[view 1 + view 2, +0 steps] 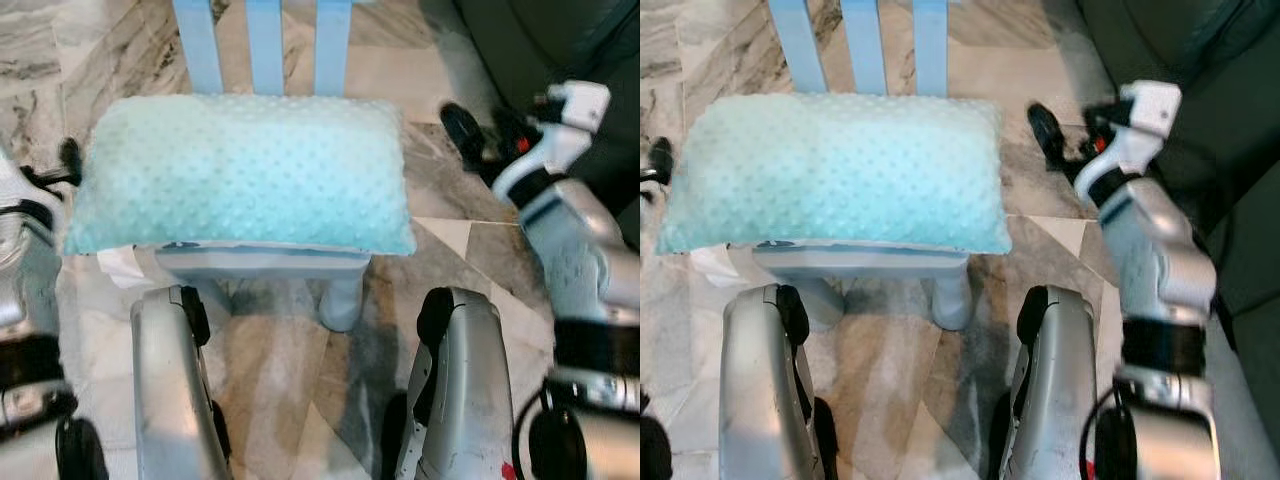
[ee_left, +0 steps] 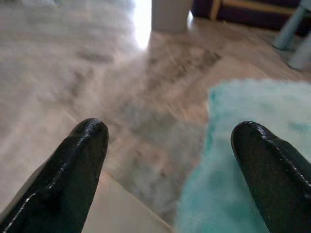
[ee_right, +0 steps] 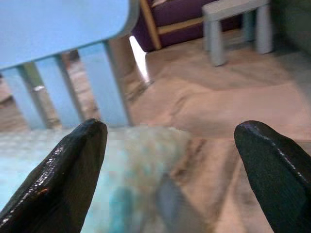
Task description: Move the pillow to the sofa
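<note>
Both hands spread wide: right hand (image 3: 170, 160) & left hand (image 2: 170, 160) flanking pillow (image 1: 245, 170).

pillow (image 1: 245, 172) on chair (image 1: 265, 45) seat, left claw (image 2: 170, 145) by its left end, right claw (image 3: 170, 141) near right end

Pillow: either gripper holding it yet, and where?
No. The pillow lies on the blue chair, unheld. Left gripper and right gripper are open, flanking its ends.

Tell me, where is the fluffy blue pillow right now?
The pillow lies flat on the seat of the light blue chair, straight ahead of the robot in the eye views, between its two arms.
</note>
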### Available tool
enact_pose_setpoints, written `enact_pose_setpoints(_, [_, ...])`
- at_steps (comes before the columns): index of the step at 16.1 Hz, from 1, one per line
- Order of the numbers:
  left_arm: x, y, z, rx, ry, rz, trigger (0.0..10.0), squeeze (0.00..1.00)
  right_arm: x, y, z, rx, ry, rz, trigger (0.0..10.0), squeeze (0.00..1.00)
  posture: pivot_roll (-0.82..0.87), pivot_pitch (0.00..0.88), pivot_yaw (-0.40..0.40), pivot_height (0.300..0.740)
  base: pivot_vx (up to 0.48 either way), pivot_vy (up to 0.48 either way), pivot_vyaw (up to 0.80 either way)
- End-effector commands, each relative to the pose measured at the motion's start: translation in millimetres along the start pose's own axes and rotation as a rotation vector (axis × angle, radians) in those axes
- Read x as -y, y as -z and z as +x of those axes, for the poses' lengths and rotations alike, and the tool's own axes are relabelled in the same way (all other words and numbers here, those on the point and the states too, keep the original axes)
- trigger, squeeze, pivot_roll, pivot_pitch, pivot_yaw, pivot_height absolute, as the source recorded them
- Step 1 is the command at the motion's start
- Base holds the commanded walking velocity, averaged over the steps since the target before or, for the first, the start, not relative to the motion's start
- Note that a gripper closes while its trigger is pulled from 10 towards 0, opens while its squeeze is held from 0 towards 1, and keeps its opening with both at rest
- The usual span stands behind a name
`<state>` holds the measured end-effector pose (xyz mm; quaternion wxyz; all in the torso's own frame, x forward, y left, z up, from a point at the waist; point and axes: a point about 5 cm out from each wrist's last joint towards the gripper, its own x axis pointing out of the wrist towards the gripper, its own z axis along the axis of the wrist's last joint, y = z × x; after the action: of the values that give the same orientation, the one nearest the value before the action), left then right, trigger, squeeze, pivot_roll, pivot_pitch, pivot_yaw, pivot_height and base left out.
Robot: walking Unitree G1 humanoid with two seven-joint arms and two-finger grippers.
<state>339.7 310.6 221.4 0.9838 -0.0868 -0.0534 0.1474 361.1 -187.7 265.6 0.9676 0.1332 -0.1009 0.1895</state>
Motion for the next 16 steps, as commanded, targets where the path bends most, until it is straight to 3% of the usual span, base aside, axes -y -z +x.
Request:
enact_pose_setpoints(1, [-6.0,0,3.7,-0.029,0.012,-0.025,10.0,0.00,3.0,2,3.4,-0.020,-0.021,0.051,10.0,0.00,0.07,0.246,-0.031,0.319,0.000,0.000,0.00])
enact_pose_setpoints(4, [5.5,1,18.7,-0.110,0.105,-0.096,10.0,0.00,8.7,5,24.7,-0.091,-0.053,0.156,10.0,0.00,0.07,0.265,-0.035,0.319,0.000,0.000,0.00])
enact_pose_setpoints(7, [15.8,4,22.4,-0.205,0.224,-0.113,10.0,0.00,5.0,16,29.9,-0.209,-0.167,0.163,10.0,0.00,0.07,0.290,-0.034,0.319,0.000,0.000,0.00])
enact_pose_setpoints(10, [16.5,10,20.5,-0.288,0.257,-0.165,10.0,0.00,2.5,20,31.0,-0.249,-0.209,0.139,10.0,0.00,0.07,0.301,-0.032,0.319,0.000,0.000,0.00])
enact_pose_setpoints(13, [13.8,15,18.0,-0.379,0.303,-0.326,10.0,0.00,2.8,25,30.5,-0.295,-0.278,0.159,10.0,0.00,0.07,0.305,-0.032,0.319,0.000,0.000,0.00])
enact_pose_setpoints(14, [15.5,6,18.4,-0.368,0.345,-0.438,10.0,0.00,1.6,25,27.9,-0.304,-0.325,0.172,10.0,0.00,0.08,0.308,-0.030,0.319,0.000,0.000,0.00])
enact_pose_setpoints(15, [18.1,1,16.6,-0.392,0.398,-0.488,10.0,0.00,1.0,26,26.5,-0.316,-0.354,0.174,10.0,0.00,0.08,0.309,-0.028,0.319,0.000,0.000,0.00])
enact_pose_setpoints(16, [24.1,-1,10.7,-0.453,0.484,-0.575,10.0,0.00,0.1,28,25.3,-0.332,-0.375,0.185,10.0,0.00,0.08,0.309,-0.027,0.319,0.000,0.000,0.00])
